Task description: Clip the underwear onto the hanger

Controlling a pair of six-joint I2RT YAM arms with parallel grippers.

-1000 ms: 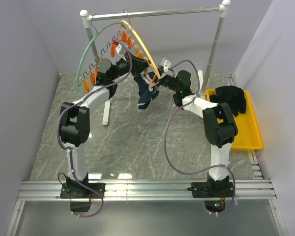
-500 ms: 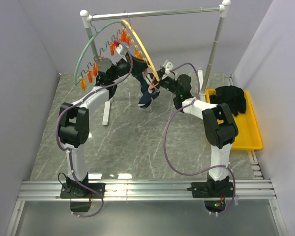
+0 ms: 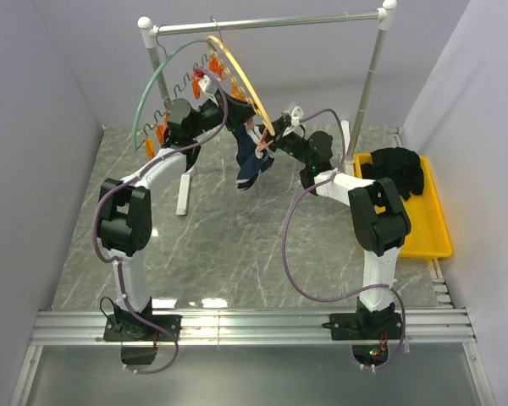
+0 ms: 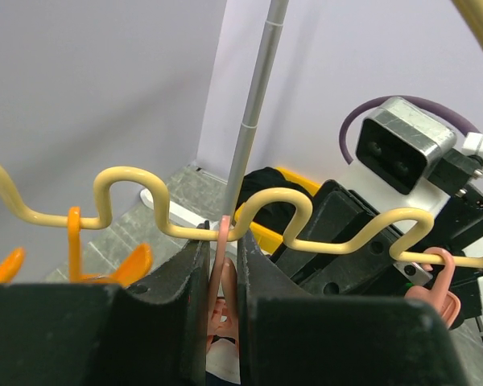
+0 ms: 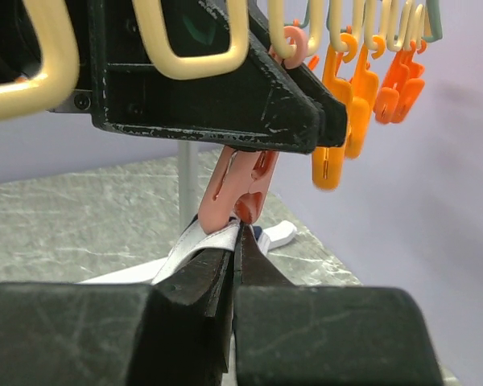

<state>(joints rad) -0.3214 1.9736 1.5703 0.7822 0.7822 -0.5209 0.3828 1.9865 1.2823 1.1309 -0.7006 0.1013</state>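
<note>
The yellow hanger (image 3: 245, 80) hangs from the rail with orange clips (image 3: 213, 63) along it. The navy underwear (image 3: 254, 161) dangles below its lower end. My left gripper (image 3: 229, 118) is shut on a pink clip (image 4: 223, 269) under the hanger's wavy yellow wire (image 4: 274, 205); its jaws press the clip's handles. My right gripper (image 3: 269, 145) is shut on the underwear's white waistband (image 5: 195, 243) and holds it right at the mouth of the pink clip (image 5: 240, 183). In the wrist views the left gripper (image 4: 223, 235) and right gripper (image 5: 237, 233) face each other closely.
A green hanger (image 3: 150, 80) hangs left of the yellow one. The rack's rail (image 3: 305, 19), right post (image 3: 368, 80) and white foot (image 3: 183, 193) surround the work spot. A yellow tray (image 3: 423, 245) with a black clothing pile (image 3: 398, 169) lies at the right.
My right gripper has lifted the underwear slightly up toward the clip. The hangers have swung a little. My left gripper has stayed on the clip.
</note>
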